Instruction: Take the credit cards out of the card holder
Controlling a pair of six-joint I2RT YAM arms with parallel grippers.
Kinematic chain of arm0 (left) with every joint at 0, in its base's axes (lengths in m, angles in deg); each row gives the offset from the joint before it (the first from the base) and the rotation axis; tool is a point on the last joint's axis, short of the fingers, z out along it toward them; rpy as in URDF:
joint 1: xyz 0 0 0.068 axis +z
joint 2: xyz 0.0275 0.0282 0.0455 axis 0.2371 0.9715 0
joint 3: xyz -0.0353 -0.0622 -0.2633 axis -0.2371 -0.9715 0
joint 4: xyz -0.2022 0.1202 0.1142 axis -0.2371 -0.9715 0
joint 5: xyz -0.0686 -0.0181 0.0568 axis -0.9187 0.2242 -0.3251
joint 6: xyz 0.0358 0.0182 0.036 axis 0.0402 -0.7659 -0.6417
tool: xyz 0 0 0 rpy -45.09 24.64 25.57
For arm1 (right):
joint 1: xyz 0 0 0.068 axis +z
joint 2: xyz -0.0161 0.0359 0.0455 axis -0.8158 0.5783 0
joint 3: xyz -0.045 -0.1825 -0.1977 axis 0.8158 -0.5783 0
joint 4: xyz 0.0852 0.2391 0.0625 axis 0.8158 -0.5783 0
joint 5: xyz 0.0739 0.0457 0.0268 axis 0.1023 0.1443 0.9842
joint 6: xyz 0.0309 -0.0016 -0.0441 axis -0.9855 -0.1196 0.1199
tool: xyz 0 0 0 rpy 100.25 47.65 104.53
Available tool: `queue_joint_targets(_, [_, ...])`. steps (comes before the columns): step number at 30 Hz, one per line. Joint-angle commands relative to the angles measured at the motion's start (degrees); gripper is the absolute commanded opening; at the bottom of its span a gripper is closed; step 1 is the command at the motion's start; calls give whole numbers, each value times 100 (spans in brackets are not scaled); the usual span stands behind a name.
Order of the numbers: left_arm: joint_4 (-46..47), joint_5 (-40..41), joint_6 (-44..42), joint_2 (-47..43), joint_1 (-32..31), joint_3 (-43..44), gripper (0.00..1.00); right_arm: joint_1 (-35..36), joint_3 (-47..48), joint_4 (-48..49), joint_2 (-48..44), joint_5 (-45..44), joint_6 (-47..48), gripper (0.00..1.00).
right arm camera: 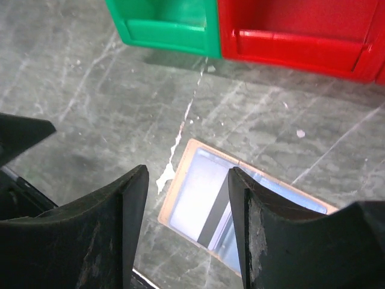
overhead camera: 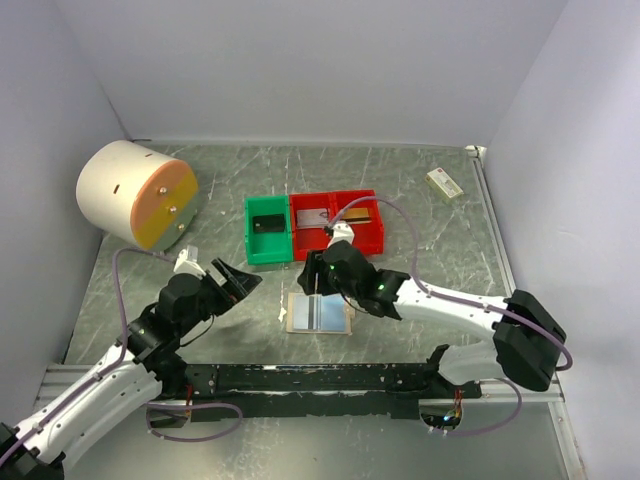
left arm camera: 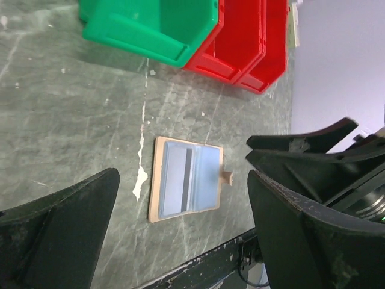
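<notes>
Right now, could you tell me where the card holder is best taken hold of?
By the small tan tab on the right edge of the card holder, coming from the right: it lies open and flat on the table, so probably only the tab offers a hold.

Finding nothing legible in any view. Carrying some green marking on its top face, the small white-and-green rectangular box (overhead camera: 444, 183) lying far right in the top view, yet too small for reading. Showing only a plain dark stripe behind the pale blue-grey pockets of the flat tan folding card holder (left arm camera: 186, 179), with no lettering, brand or number making itself out.
</notes>
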Motion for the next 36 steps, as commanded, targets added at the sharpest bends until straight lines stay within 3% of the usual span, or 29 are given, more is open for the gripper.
queue_joint_targets(1, [-714,546,192,-298,20,37,100,296,-31,-360,210,-572,-191,56])
queue_joint_targets(6, [-944,753,89,-296,24,238,100,521,67,-461,498,-556,-229,51])
queue_joint_targets(12, [-987,903,-159,90,26,517,99,1038,-174,-364,196,-1485,-464,50])
queue_joint_targets(23, [-750,953,-270,523,25,606,100,1045,381,-841,1204,-1241,-644,57])
queue_joint_targets(36, [-772,714,1,32,24,217,100,1057,681,-1020,1640,-1066,-528,60])
